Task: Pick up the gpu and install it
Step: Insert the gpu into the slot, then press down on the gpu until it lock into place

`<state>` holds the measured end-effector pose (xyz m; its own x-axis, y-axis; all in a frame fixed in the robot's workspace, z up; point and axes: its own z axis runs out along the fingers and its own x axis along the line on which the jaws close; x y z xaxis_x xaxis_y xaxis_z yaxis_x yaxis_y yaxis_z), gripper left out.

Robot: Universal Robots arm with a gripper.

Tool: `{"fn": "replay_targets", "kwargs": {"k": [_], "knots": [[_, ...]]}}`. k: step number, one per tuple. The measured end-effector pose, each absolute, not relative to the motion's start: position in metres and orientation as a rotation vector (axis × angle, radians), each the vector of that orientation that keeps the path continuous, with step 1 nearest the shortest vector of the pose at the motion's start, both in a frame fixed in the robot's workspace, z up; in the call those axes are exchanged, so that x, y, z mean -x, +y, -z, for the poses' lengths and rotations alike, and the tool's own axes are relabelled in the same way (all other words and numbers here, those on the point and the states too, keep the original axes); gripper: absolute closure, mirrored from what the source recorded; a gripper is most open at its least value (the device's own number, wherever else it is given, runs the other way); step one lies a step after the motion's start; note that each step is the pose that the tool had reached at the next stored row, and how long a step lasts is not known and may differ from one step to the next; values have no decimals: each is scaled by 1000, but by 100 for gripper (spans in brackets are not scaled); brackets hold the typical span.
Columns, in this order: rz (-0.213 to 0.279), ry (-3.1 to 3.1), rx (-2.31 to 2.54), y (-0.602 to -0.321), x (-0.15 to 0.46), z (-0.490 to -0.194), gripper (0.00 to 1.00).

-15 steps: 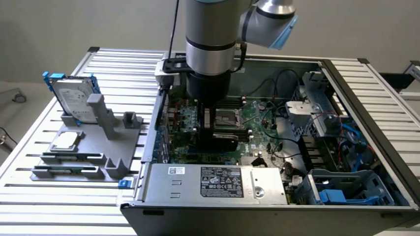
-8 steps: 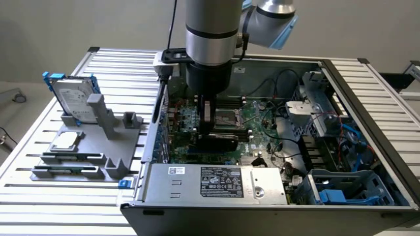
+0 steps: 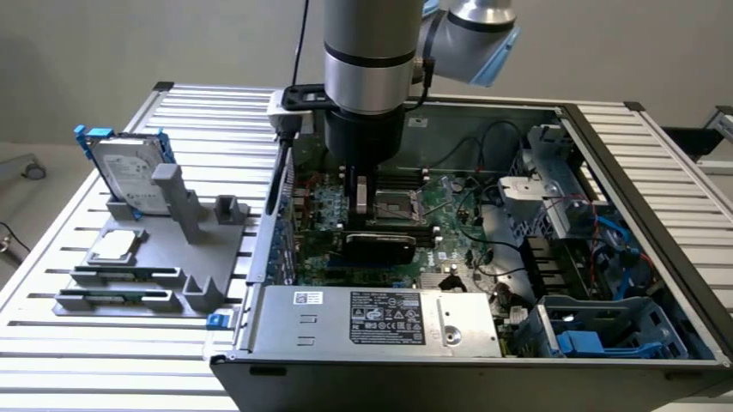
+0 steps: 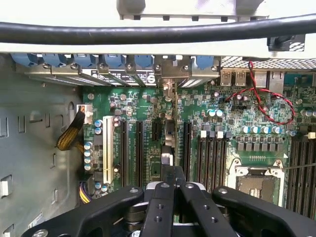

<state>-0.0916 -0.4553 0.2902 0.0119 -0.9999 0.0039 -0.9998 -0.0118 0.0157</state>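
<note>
The gpu (image 3: 379,246) shows its glossy black shroud inside the open computer case (image 3: 641,184), low over the green motherboard (image 3: 458,227). My gripper (image 3: 364,202) comes straight down onto it and is shut on its upper edge. In the wrist view the gpu (image 4: 167,136) appears edge-on as a thin strip. It runs from my gripper (image 4: 173,195) to its silver bracket (image 4: 168,84) at the case's rear slot openings, in line with a black expansion slot (image 4: 156,131). I cannot tell whether the card is seated in the slot.
Beside the case, on the exterior view's left, a grey fixture (image 3: 172,257) carries a silver hard drive with blue frame (image 3: 124,167) and a square CPU chip (image 3: 115,246). The power supply (image 3: 372,318) fills the case's near side. An open CPU socket (image 4: 254,185) and red-black wires (image 4: 261,98) lie close by.
</note>
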Motion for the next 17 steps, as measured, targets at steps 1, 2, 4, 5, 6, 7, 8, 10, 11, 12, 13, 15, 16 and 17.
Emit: {"fn": "replay_targets", "kwargs": {"k": [1, 2, 4, 5, 6, 7, 8, 10, 11, 12, 13, 15, 16, 17], "knots": [[13, -2198, -2225, -455, 92, -290, 89], [13, -2198, -2225, -455, 92, -290, 89], [13, -2198, -2225, -455, 92, -290, 89], [13, -2198, -2225, -455, 92, -290, 89], [13, -2198, -2225, -455, 92, -290, 89], [13, -2198, -2225, -455, 92, -290, 89], [13, -2198, -2225, -455, 92, -290, 89], [13, -2198, -2225, -455, 92, -290, 89], [13, -2198, -2225, -455, 92, -290, 89], [13, -2198, -2225, -455, 92, -290, 89], [13, -2198, -2224, -455, 92, -290, 89], [13, -2198, -2225, -453, 92, -289, 89], [13, -2199, -2225, -452, 92, -289, 89], [13, -2198, -2225, -452, 92, -288, 89]]}}
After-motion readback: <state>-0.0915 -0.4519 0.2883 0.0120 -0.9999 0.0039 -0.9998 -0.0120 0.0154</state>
